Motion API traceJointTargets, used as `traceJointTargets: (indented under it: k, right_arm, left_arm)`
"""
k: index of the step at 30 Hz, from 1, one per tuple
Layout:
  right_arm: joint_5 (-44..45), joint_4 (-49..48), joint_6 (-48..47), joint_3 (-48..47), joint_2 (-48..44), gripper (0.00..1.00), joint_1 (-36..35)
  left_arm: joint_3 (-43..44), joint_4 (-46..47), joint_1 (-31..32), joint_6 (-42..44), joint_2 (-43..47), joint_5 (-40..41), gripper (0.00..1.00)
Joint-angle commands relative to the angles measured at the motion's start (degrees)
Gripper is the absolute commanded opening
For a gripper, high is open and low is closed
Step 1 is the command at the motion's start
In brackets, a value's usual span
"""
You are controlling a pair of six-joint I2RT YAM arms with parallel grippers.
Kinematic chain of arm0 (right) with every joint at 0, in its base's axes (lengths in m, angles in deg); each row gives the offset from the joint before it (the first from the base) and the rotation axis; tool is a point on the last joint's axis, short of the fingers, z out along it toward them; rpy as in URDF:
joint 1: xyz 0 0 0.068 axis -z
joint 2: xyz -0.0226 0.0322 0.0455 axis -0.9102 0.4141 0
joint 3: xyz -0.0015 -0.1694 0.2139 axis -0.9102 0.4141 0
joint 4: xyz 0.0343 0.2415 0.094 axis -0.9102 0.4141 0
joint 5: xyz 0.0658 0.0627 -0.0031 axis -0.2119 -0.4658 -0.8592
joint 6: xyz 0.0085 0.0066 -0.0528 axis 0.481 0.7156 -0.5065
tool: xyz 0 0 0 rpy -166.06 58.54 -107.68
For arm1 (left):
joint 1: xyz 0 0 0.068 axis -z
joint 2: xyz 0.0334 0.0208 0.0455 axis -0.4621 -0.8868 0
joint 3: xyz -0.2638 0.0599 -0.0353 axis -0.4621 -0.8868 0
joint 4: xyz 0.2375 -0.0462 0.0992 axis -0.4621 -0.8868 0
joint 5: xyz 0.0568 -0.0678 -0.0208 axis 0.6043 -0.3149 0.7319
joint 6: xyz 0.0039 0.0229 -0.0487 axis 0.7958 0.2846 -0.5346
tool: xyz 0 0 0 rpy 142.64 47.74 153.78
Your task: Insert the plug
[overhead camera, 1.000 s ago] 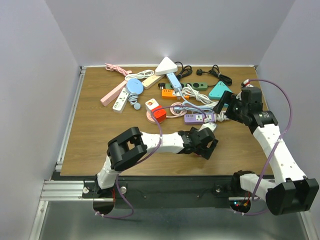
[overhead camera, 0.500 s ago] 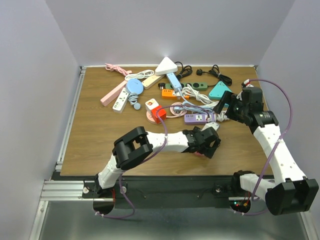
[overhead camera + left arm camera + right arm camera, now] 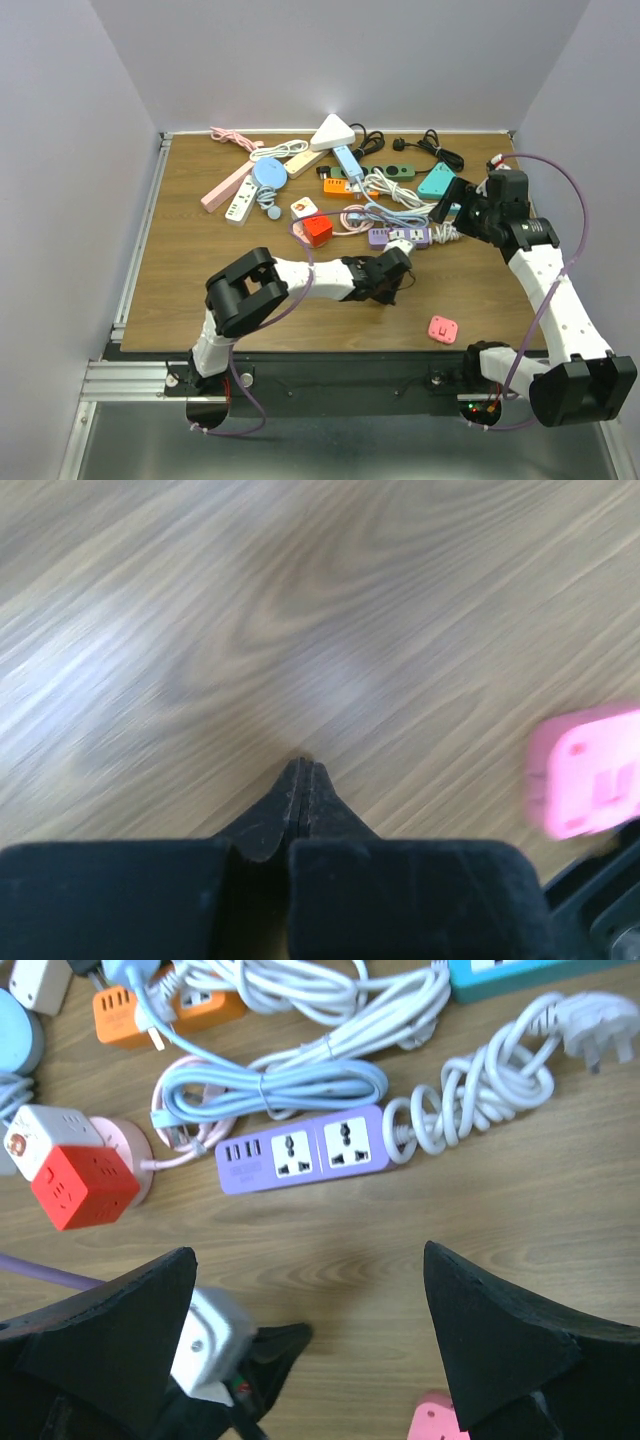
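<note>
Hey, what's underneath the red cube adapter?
A round pink piece pokes out from under the red cube, beside a white cube. Its covered part cannot be seen.

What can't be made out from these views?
Pink plug: left wrist view, motion-blurred and cut by the right edge; pins or slots unclear.
Pink plug, right wrist view: only a corner shows at the bottom edge.
Purple strip: top view, socket holes too small.
Left gripper: top view, fingertips lost against its black body.

My left arm [image 3: 322,281] and right arm [image 3: 560,312] wear white shells with chunky black joints. A purple cable [image 3: 566,182] loops loosely along each one.
</note>
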Motion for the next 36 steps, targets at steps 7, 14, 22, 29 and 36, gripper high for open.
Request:
traceJointTargets:
  k: [7, 14, 22, 29, 36]
  right_arm:
    - [5.6, -1.5, -2.1, -6.1, 1.3, 1.0, 1.5]
    - [4.7, -1.5, -1.4, -7.1, 1.9, 1.0, 3.4]
    - [1.3, 2.8, 2.8, 0.0, -3.8, 1.0, 3.5]
    - [3.5, 14.3, 9.7, 7.5, -10.3, 1.0, 3.3]
    - [8.1, 27.9, 11.3, 5.5, -10.6, 1.0, 3.2]
  left_arm:
    - [-6.2, 5.6, -1.7, 2.2, 13.3, -2.8, 0.18]
    - [-0.9, 8.9, 4.9, 7.0, 8.9, -8.2, 0.94]
    - [-9.4, 9.9, 2.6, 3.5, 16.3, -0.2, 0.99]
    - [-21.2, 12.5, -8.2, 2.5, 31.5, 1.8, 0.99]
    - [-24.7, 14.8, -13.0, 6.5, 36.7, -1.4, 0.99]
